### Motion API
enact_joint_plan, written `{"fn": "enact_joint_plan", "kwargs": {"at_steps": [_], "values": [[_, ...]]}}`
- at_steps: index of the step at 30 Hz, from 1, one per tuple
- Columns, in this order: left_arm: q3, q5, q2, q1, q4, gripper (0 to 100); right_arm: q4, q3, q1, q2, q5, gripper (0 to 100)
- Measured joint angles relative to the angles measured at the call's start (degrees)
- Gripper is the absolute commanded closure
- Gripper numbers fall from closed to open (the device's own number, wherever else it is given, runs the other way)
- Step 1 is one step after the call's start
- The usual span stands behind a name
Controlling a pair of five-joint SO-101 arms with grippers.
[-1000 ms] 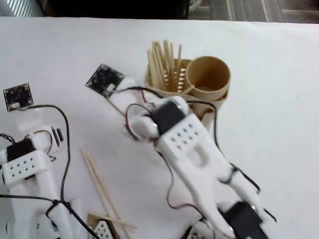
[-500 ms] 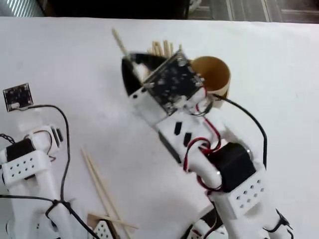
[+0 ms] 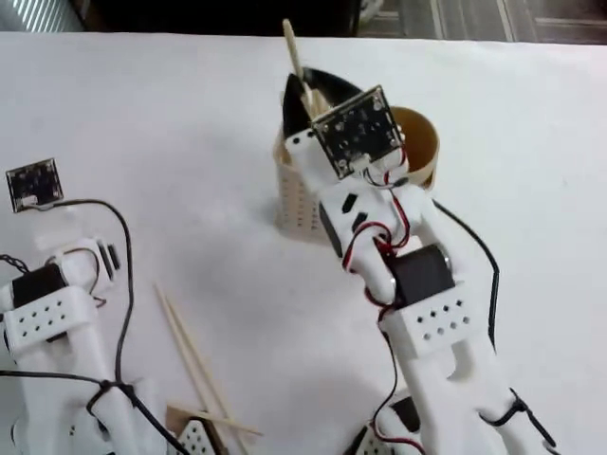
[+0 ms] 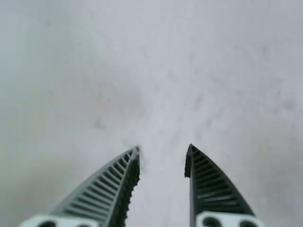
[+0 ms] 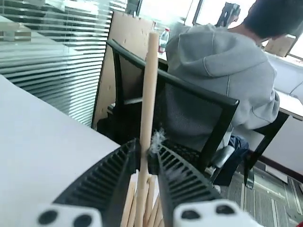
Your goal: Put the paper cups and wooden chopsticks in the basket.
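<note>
Item 1: left arm, at the near-left corner of the white counter. The left wrist view adds the left pincer: released, its 2 ribbed fingers spread apart over bare counter, grasping nothing.

Item 2: loose chopsticks, 2 side by side, flat on the counter just right of the left arm. Their long axis runs diagonally from far-left to near-right. A 3rd stick lies across their near end.

Item 3: basket, pale perforated wall, mid-counter, under the right arm.

Item 4: right pincer, above the basket, clenched on the held chopstick. The high view shows this stick jutting past the fingers toward the far edge, leaning slightly left. The right wrist view shows it in line with the fingers, with the bundled chopsticks directly beneath.

Item 5: paper cup, tan, at the basket's right side, partly hidden by the arm.
</note>
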Motion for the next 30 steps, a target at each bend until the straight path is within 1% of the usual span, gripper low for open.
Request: {"fn": "enact_joint_plan", "kwargs": {"at_steps": [2, 4, 5, 7, 12, 15, 18, 21, 23, 26, 30], "values": [[0.0, 0.0, 0.0, 0.0, 0.0, 83, -0.3, 2.0, 0.6, 0.0, -0.6, 90.9], [0.0, 0.0, 0.0, 0.0, 0.0, 83, 0.8, 1.9, 1.4, 0.2, -2.8, 83.9], [0.0, 0.0, 0.0, 0.0, 0.0, 83, 2.1, 1.3, 1.9, 0.6, -4.1, 82.4], [0.0, 0.0, 0.0, 0.0, 0.0, 83, 6.7, -1.7, 2.6, 2.8, -6.2, 83.8], [0.0, 0.0, 0.0, -0.1, 0.0, 83, 24.7, -16.2, 2.8, 6.9, -8.9, 88.7], [0.0, 0.0, 0.0, 0.0, 0.0, 83, 38.1, -26.4, -0.3, 7.3, -9.0, 89.3], [-1.2, 0.0, 0.0, 0.0, 1.5, 83, 51.1, -31.2, -5.1, 7.2, -9.2, 89.2], [-5.2, 0.0, 0.0, 0.0, 5.8, 83, 61.7, -31.1, -9.8, 7.3, -9.2, 89.2], [-7.9, 0.0, 0.0, 0.0, 8.7, 83, 65.5, -28.6, -12.2, 7.2, -9.2, 89.1], [-11.5, 0.0, 0.0, -0.1, 12.5, 83, 67.2, -22.9, -14.4, 7.2, -9.2, 89.1], [-15.9, 0.0, 0.0, 0.0, 17.6, 83, 67.4, -16.4, -14.9, 7.2, -9.2, 89.1]]}}
